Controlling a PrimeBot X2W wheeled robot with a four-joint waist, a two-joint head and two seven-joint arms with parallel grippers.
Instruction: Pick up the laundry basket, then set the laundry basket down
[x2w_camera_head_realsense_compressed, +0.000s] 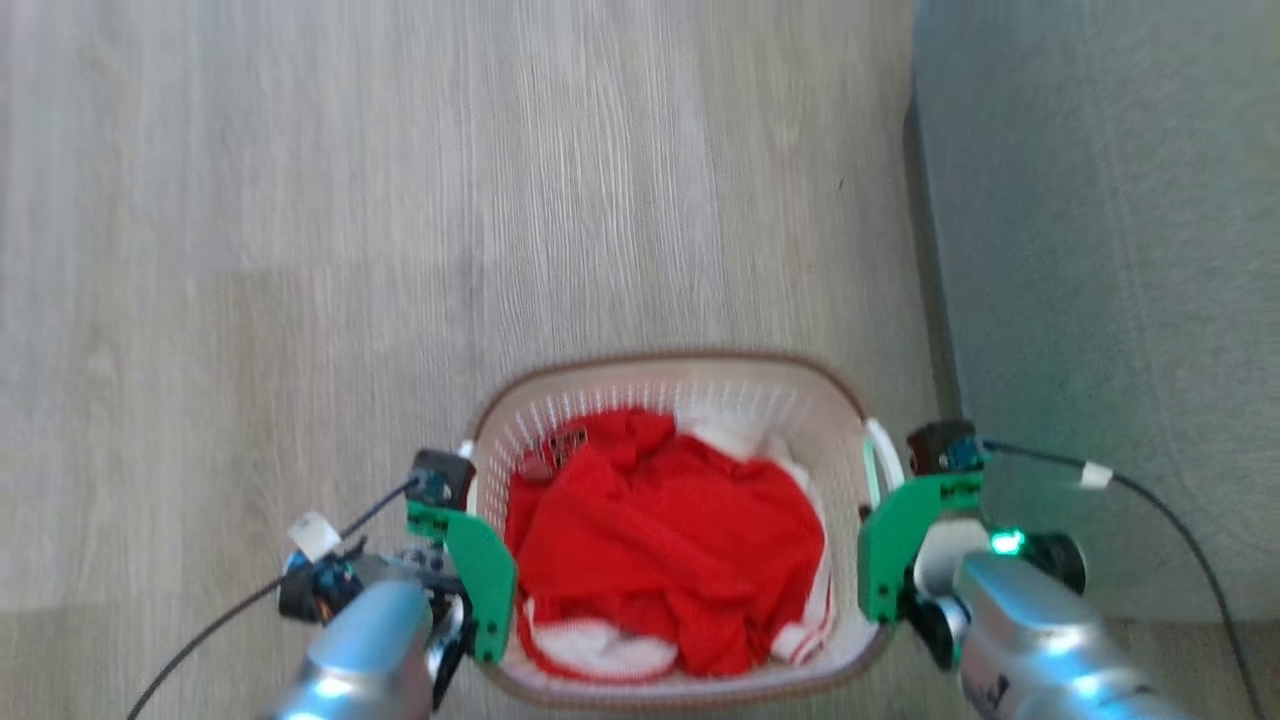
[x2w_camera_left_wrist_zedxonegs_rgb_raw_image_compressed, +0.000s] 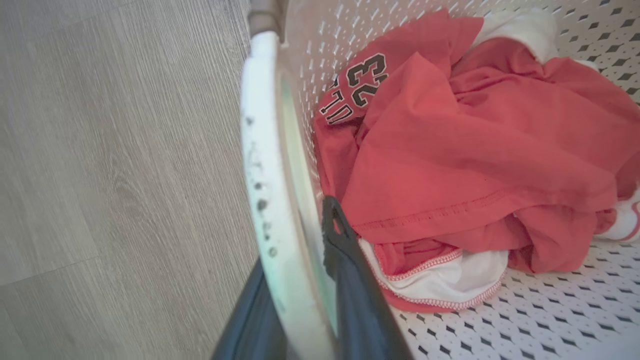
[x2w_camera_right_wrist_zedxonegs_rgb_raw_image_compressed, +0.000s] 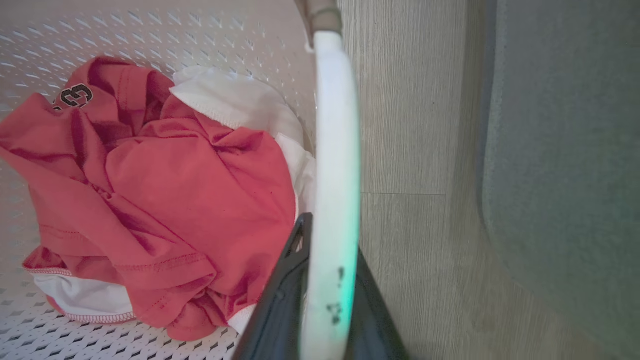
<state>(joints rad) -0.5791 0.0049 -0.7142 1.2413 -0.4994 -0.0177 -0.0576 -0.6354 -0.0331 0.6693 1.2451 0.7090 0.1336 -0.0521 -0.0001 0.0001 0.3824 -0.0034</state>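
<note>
- left jaws: closed on the left handle (x2w_camera_left_wrist_zedxonegs_rgb_raw_image_compressed: 265, 165) of the laundry basket (x2w_camera_head_realsense_compressed: 700, 395), with one dark finger (x2w_camera_left_wrist_zedxonegs_rgb_raw_image_compressed: 350, 280) inside the white loop and the other outside it.
- right jaws: closed the same way on the right handle (x2w_camera_right_wrist_zedxonegs_rgb_raw_image_compressed: 334, 150), a dark finger (x2w_camera_right_wrist_zedxonegs_rgb_raw_image_compressed: 285, 300) on each side of the white band.
- between the two jaws sits the basket, its brown rim level. both handles stand up in the grips.
- inside, just inboard of each jaws, lies a heap of red clothes (x2w_camera_head_realsense_compressed: 670, 540) with a printed number on it. a white garment (x2w_camera_head_realsense_compressed: 735, 435) lies beyond it, against the far wall.
- outboard of the left jaws and ahead of the basket is pale wood floor (x2w_camera_head_realsense_compressed: 300, 250).
- outboard of the right jaws, near but apart from the basket, is a grey upholstered edge (x2w_camera_head_realsense_compressed: 1100, 250).
- progress, as a judgement: the two-handed grasp is made, so the pick-up is underway. the pictures do not show whether the base is off the floor.
- left to do: carry the basket, lower it flat, then let go of both handles.
</note>
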